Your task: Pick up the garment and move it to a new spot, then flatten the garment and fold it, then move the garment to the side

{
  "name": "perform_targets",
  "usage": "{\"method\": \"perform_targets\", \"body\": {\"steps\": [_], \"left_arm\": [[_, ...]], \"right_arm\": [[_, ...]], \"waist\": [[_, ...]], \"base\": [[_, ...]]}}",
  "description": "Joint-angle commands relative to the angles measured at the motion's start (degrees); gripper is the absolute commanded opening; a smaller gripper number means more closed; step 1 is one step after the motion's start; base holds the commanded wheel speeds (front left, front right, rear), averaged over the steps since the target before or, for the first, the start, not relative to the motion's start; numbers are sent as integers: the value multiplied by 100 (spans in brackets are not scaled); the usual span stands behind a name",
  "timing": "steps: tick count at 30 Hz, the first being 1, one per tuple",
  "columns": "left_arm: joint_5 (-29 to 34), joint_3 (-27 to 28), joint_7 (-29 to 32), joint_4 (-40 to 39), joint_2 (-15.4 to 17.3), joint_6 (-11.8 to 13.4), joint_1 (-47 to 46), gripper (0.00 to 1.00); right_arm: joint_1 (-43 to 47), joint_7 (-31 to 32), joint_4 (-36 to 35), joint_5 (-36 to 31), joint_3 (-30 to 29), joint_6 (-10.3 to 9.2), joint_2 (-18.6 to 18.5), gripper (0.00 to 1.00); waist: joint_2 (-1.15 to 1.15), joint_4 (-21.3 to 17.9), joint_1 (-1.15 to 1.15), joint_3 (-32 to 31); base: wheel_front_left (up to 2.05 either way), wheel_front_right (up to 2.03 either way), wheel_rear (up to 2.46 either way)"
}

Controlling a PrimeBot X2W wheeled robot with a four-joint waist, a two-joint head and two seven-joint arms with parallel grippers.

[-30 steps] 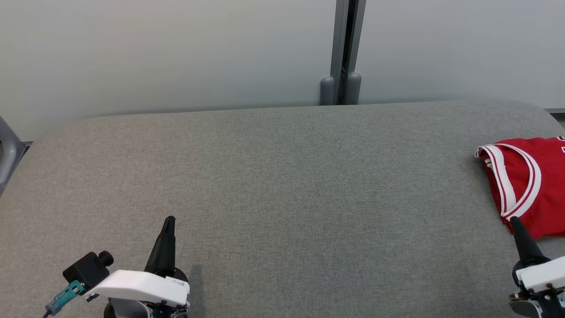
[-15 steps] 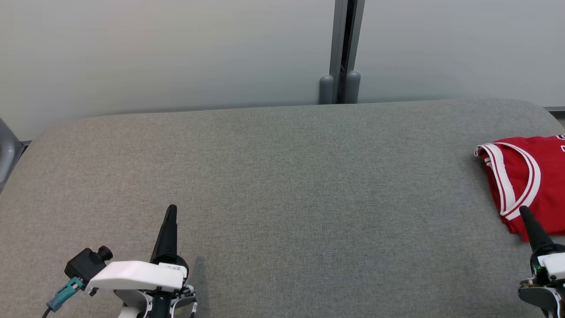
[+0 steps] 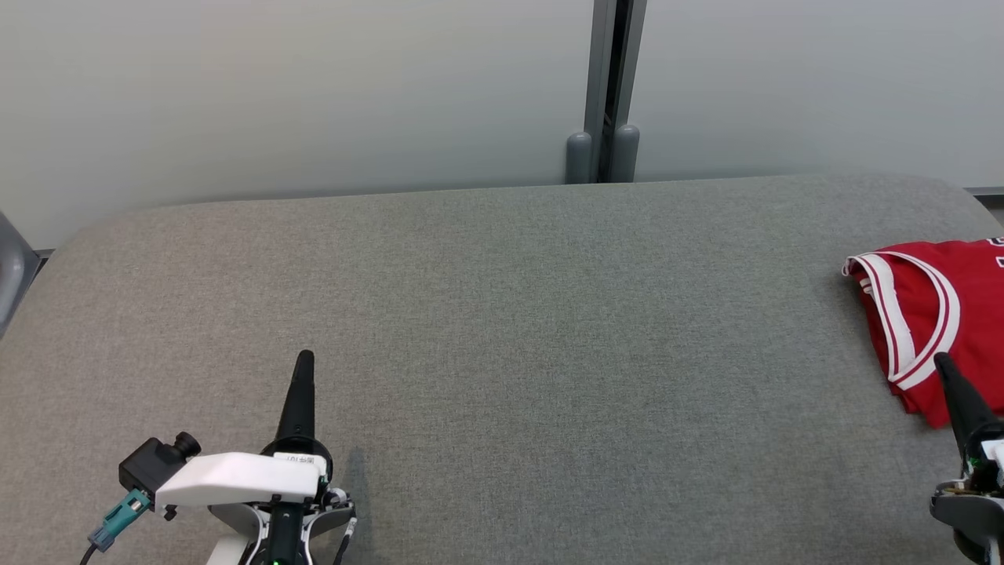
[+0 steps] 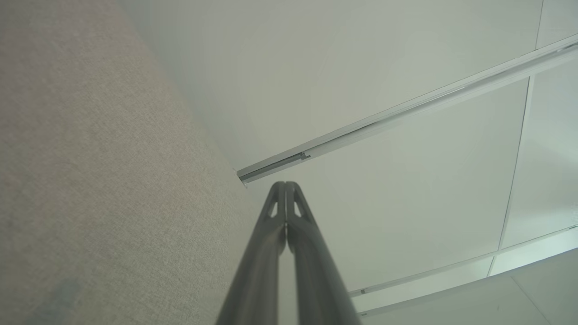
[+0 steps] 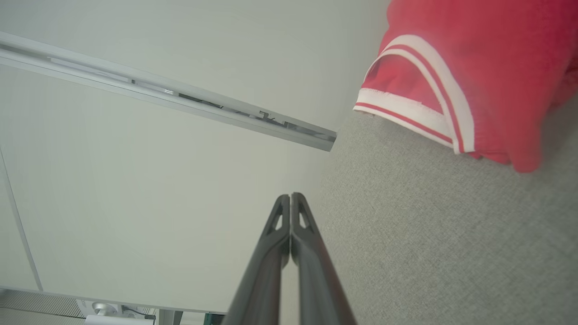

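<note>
Since the red garment (image 3: 966, 284) lies folded at the grey table's (image 3: 502, 329) right end, the task looks nearly complete. The left gripper (image 3: 303, 362) and right gripper (image 3: 943, 366) are pinched closed, empty.

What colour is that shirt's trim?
The trim is white with a thin red stripe; the right wrist view shows it best.

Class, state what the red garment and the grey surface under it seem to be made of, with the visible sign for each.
Red garment: likely thin knit sports fabric, matte; it lies in soft folds with sewn white-striped trim. Grey surface: seemingly woven upholstery cloth, matte; a fine heathered weave shows.
</note>
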Motion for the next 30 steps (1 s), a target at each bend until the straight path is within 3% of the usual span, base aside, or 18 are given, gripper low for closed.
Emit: {"method": "perform_targets", "body": {"steps": [1, 30], "left_arm": [[-118, 38, -23, -5, 6, -68, -139, 0], [-1346, 91, -114, 256, -222, -388, -417, 0]], "right_arm": [[-117, 42, -5, 116, -39, 1, -69, 0], [-434, 449, 343, 1490, -333, 0, -160, 0]], "waist": [[0, -1, 0, 1], [0, -26, 0, 35]], "base": [[0, 0, 0], [0, 0, 0]]}}
